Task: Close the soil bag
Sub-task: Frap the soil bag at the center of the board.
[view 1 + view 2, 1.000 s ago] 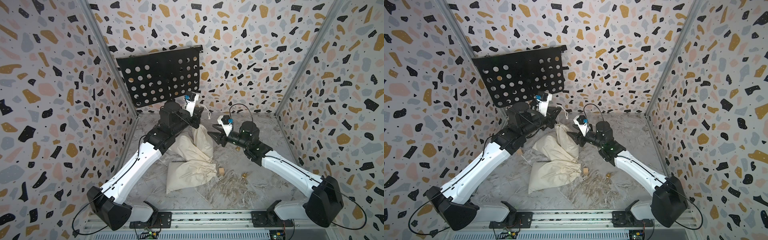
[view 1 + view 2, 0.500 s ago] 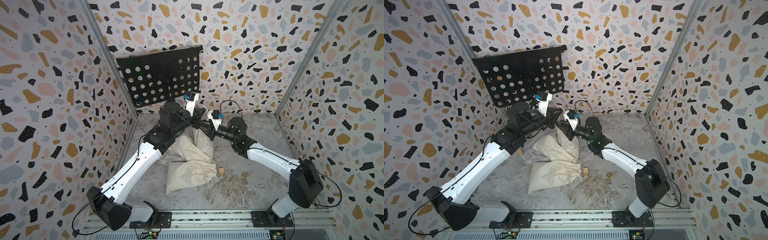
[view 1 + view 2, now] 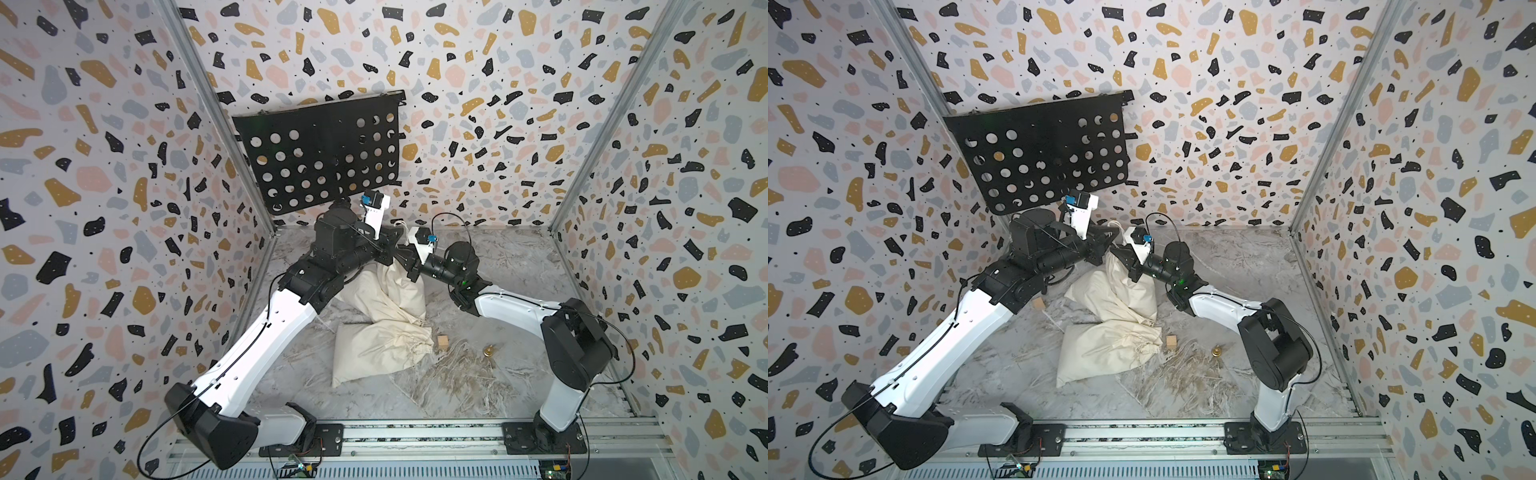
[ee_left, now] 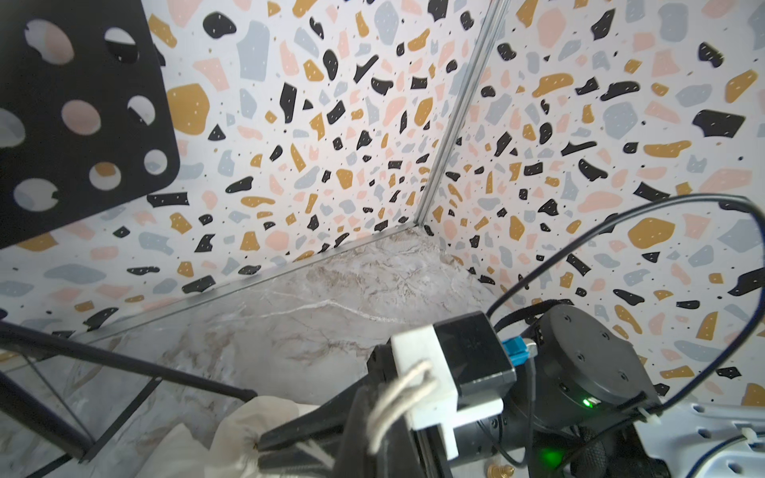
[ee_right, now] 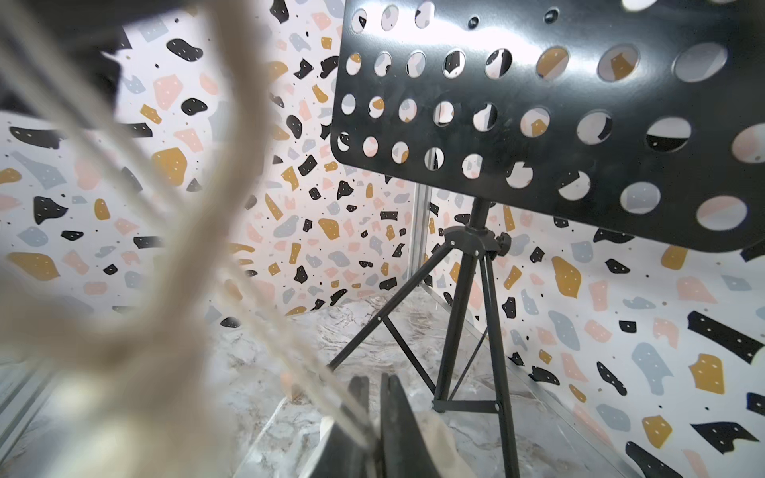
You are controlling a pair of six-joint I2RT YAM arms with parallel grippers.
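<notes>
Soil bag [image 3: 1129, 295], held upright on the bench [image 3: 1225, 270] before the music stand [image 3: 1038, 153], long axis vertical; left end effector [image 3: 1105, 242] clamped on its drawstring [image 4: 403, 387] above, right end effector [image 4: 258, 445] narrowed on the neck just below.

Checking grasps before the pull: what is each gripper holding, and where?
The left gripper is shut on the loop end of the drawstring; the right gripper pinches the same cord by the gathered neck of the upper soil bag.
</notes>
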